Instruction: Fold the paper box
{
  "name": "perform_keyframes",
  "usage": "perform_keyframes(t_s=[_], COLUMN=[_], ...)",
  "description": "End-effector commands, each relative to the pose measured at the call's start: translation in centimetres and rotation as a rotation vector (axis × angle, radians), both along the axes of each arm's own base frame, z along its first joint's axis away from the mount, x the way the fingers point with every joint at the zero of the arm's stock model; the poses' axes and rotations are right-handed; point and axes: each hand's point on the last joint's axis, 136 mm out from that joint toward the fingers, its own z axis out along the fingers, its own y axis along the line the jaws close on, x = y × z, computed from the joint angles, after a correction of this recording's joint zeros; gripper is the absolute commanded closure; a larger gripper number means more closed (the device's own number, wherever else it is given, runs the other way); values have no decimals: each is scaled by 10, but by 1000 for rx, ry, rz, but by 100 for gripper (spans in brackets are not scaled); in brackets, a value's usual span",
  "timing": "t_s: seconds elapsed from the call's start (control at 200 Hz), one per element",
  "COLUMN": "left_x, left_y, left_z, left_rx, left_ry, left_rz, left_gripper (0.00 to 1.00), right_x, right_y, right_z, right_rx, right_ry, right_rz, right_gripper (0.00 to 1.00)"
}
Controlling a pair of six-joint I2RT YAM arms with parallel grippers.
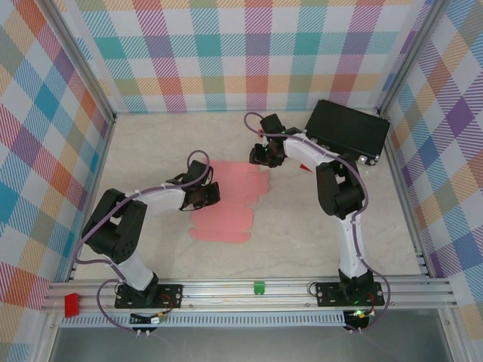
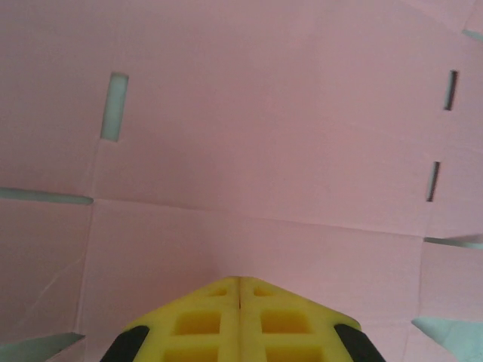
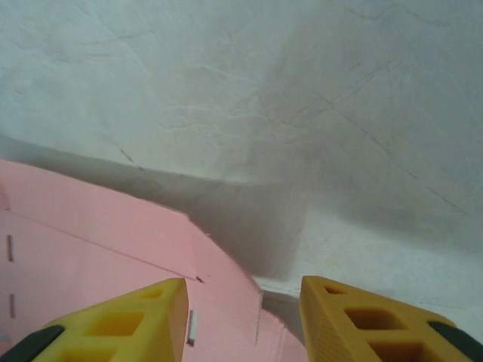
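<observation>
The paper box lies as a flat pink die-cut sheet on the pale desk, near the middle and a little left of centre, with its slots and creases facing up. The left fingers sit over the sheet's left side. In the left wrist view the two yellow tips are pressed together with no gap, just above the pink surface, and nothing shows between them. The right fingers are at the sheet's far right corner. In the right wrist view they stand apart with a clear gap. The sheet's curved edge runs beneath and between them, and whether they touch it cannot be told. They grip nothing.

A black hard case rests at the far right of the desk, well apart from the sheet. A small red object lies between the case and the sheet, beside the right arm.
</observation>
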Motion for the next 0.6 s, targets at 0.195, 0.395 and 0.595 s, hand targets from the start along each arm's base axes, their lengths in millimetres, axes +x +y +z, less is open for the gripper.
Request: perform_keyframes(t_s=[0.195,0.395,0.595], left_x=[-10,-12,-12], left_y=[-1,2,2], left_z=[-19,-26,-29], left_rx=[9,33,40], left_ry=[47,66,73], left_rz=[22,25,27], left_gripper=[100,100,100], right_x=[-1,-3,-5], right_y=[13,21,30], right_z=[-1,1,8], right_rx=[20,60,100], right_ry=[30,43,44], right_rz=[74,102,134], right_gripper=[57,60,62])
